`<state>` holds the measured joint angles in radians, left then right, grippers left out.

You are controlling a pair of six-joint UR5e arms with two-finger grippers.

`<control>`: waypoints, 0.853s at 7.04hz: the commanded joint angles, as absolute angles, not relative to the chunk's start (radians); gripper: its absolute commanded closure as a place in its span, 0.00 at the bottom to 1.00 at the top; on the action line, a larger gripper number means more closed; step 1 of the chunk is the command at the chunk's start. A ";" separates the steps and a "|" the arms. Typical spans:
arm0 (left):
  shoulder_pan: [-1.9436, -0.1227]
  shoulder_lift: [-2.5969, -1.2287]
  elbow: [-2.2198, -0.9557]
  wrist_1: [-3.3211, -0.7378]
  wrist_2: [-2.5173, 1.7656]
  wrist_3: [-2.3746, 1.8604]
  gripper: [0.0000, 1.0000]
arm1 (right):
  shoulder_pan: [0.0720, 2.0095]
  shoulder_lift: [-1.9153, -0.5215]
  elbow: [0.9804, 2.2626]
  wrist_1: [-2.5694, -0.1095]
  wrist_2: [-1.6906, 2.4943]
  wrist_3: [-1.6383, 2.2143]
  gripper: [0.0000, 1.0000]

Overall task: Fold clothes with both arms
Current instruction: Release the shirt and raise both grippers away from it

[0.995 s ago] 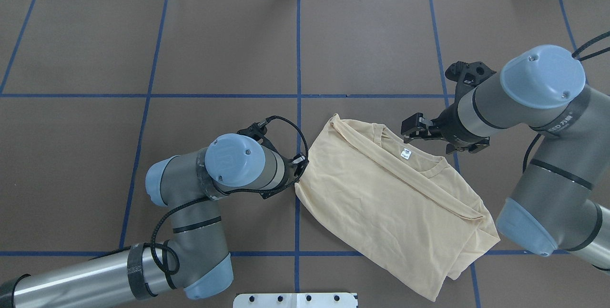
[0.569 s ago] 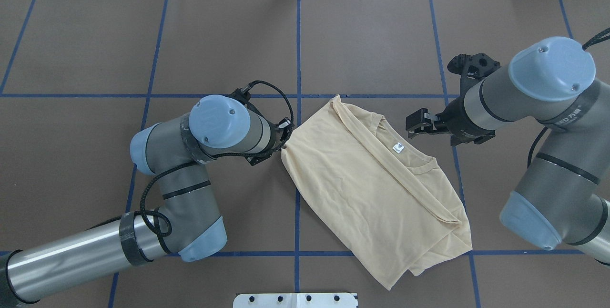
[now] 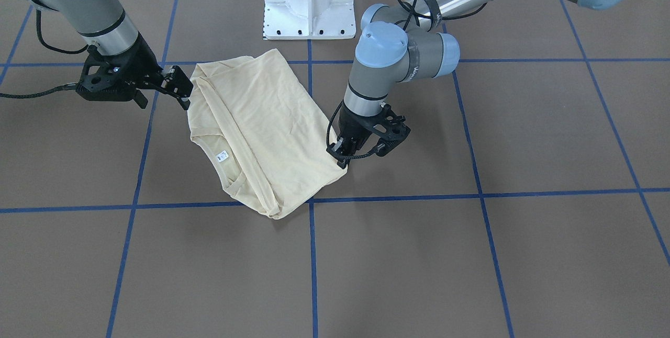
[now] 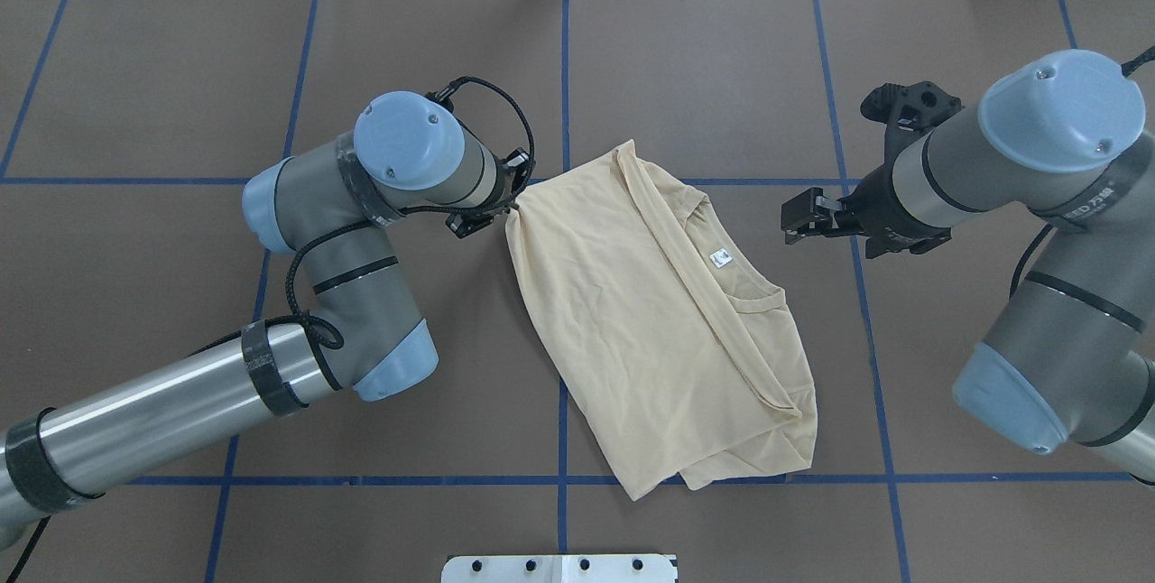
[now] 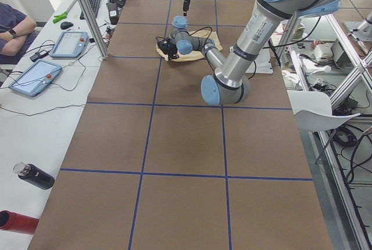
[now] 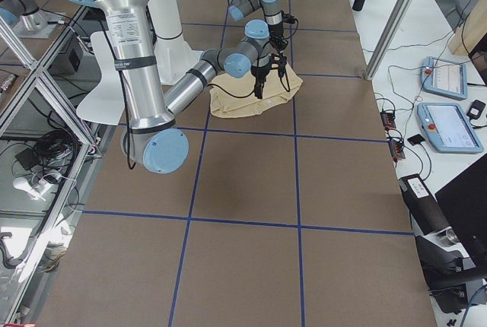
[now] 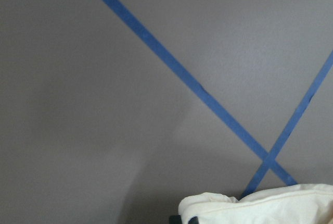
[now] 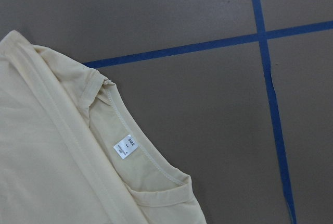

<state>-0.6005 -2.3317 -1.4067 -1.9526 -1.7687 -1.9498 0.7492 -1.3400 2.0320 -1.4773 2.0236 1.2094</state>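
The clothes are one cream-yellow shirt [image 4: 659, 321], lying folded on the brown table with its white neck label [image 4: 719, 256] facing up. My left gripper [image 4: 510, 207] is shut on the shirt's far left corner, seen low over the table in the front view [image 3: 339, 159]. The left wrist view shows only a bunched bit of the shirt [image 7: 260, 203] at its lower edge. My right gripper [image 4: 790, 224] hangs open beside the collar side and holds nothing; in the overhead view it stands apart from the cloth. The right wrist view looks down on the collar and label [image 8: 125, 146].
Blue tape lines [image 4: 564, 69] divide the table into squares. The white pedestal base [image 4: 559, 568] stands at the near edge, just behind the shirt. In the left side view a person's arm [image 5: 11, 26], tablets and a bottle are on a side bench.
My left gripper has dragged the shirt's corner away from the robot's base and to the left, turning and shifting the whole shirt. The right gripper has drifted slightly farther out, still open.
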 commanded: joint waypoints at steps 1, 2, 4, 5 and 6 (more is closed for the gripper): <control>-0.672 -2.406 -1.275 -1.963 -1.769 -1.886 1.00 | 0.750 -1.339 2.016 -1.476 2.019 1.210 0.00; -0.698 -2.445 -1.181 -2.030 -1.769 -1.866 1.00 | 0.752 -1.339 2.014 -1.476 2.017 1.210 0.00; -0.719 -2.479 -1.074 -2.158 -1.760 -1.826 1.00 | 0.752 -1.341 2.013 -1.477 2.017 1.210 0.00; -0.719 -2.503 -1.043 -2.211 -1.758 -1.825 1.00 | 0.750 -1.339 2.008 -1.476 2.017 1.210 0.00; -0.719 -2.544 -0.987 -2.271 -1.728 -1.827 1.00 | 0.752 -1.341 2.006 -1.477 2.017 1.210 0.00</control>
